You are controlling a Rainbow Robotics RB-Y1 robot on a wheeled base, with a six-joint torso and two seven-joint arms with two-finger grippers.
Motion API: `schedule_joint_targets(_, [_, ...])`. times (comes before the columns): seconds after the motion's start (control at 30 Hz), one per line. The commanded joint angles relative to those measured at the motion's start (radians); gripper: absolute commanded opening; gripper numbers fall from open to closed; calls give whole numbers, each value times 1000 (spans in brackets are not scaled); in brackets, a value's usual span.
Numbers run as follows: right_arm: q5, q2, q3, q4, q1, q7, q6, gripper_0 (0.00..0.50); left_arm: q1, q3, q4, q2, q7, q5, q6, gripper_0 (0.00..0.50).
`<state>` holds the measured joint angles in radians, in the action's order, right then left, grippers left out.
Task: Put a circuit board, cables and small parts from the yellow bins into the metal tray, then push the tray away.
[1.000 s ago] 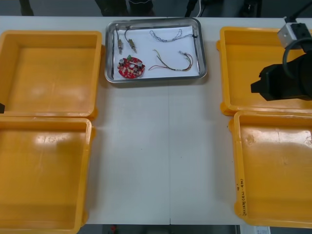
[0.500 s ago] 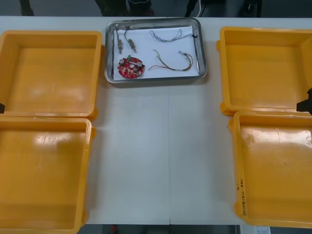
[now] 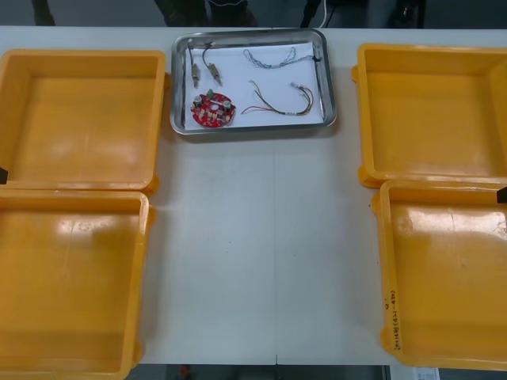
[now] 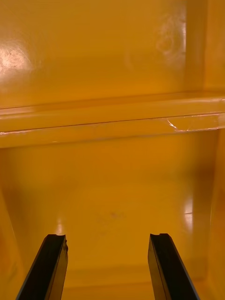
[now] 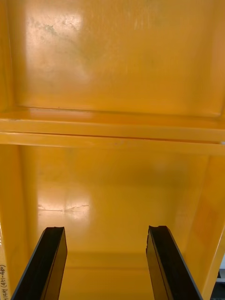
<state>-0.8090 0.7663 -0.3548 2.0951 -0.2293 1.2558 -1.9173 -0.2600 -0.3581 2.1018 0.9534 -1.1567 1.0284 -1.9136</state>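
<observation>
Flanking the metal tray (image 3: 253,129), yellow bins (image 3: 79,119) under left gripper (image 5: 105,229), right gripper (image 4: 107,236)

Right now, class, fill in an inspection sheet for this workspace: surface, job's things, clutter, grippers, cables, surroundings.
Surface: light table, bare between the bins.
Job's things: metal tray at the far edge, holding a red circuit board and small metal parts; four yellow bins, nothing seen inside.
Clutter: nothing seen.
Grippers: left gripper open over a left bin; right gripper open over a right bin.
Cables: blue and white cable and red and yellow cable, both in the tray.
Surroundings: dark floor beyond the far edge.
</observation>
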Motion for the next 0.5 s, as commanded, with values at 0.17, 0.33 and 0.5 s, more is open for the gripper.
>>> schedule_joint_targets(0.17, [-5,33,-4,5,11,-10,-3,500,19,-27,26,48,-130,1,-6,500])
schedule_joint_targets(0.33, [-9,33,-4,9,11,-16,-3,500,19,-27,26,48,-130,1,-6,500])
schedule_joint_targets(0.5, [-9,33,-4,9,11,-16,-3,500,19,-27,26,48,-130,1,-6,500])
